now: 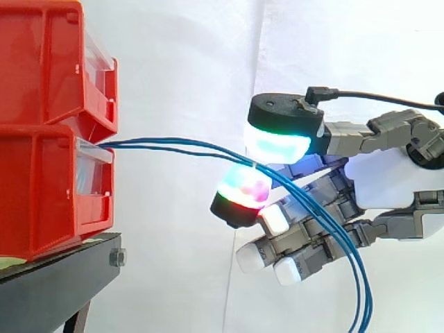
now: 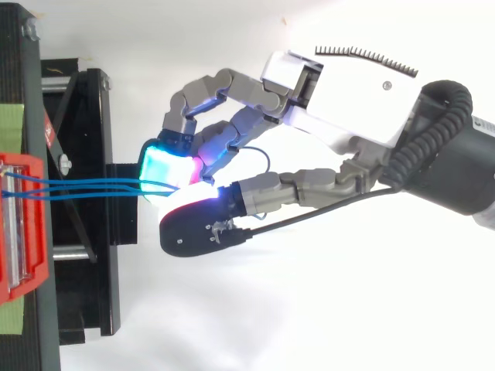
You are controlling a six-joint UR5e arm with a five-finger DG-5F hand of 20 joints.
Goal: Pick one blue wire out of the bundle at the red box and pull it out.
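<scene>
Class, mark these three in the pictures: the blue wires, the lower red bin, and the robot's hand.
blue wires [image 1: 121,144]: side view, the stretch just outside the bin.
lower red bin [image 1: 41,194]: side view, its side wall.
hand [image 2: 348,85]: top view, its white casing.

A black stand [image 1: 48,284] before a white curtain [image 1: 180,69].

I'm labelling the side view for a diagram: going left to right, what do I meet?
The red bins → the blue wires running out of the lower bin → the hand, pinching the wires between its glowing pads.
</scene>
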